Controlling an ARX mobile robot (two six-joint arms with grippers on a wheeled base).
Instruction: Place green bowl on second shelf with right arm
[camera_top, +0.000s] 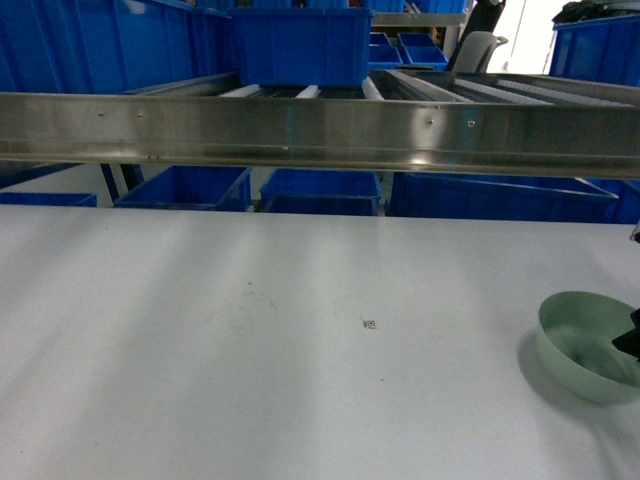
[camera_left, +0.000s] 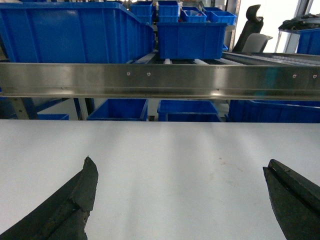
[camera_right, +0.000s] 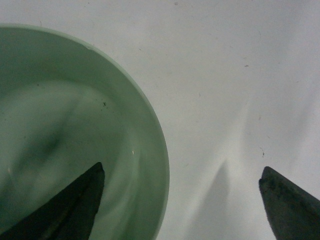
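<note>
The green bowl (camera_top: 588, 345) rests upright on the white table (camera_top: 300, 330) at the near right. In the right wrist view my right gripper (camera_right: 182, 167) is open and straddles the bowl's right rim. One of its fingers (camera_right: 75, 200) hangs over the inside of the green bowl (camera_right: 70, 125), the other over bare table. In the head view only a dark piece of one finger (camera_top: 630, 342) shows at the bowl's right edge. The second shelf (camera_top: 320, 125), a steel tier with white roller rails, runs across the back above the table. My left gripper (camera_left: 179, 161) is open over bare table.
A blue crate (camera_top: 300, 45) stands on the roller rails behind the steel beam, with a larger one (camera_left: 75, 32) to its left. More blue crates (camera_top: 320, 190) sit below the beam, beyond the table's far edge. A chair (camera_top: 478, 45) stands at the far back right.
</note>
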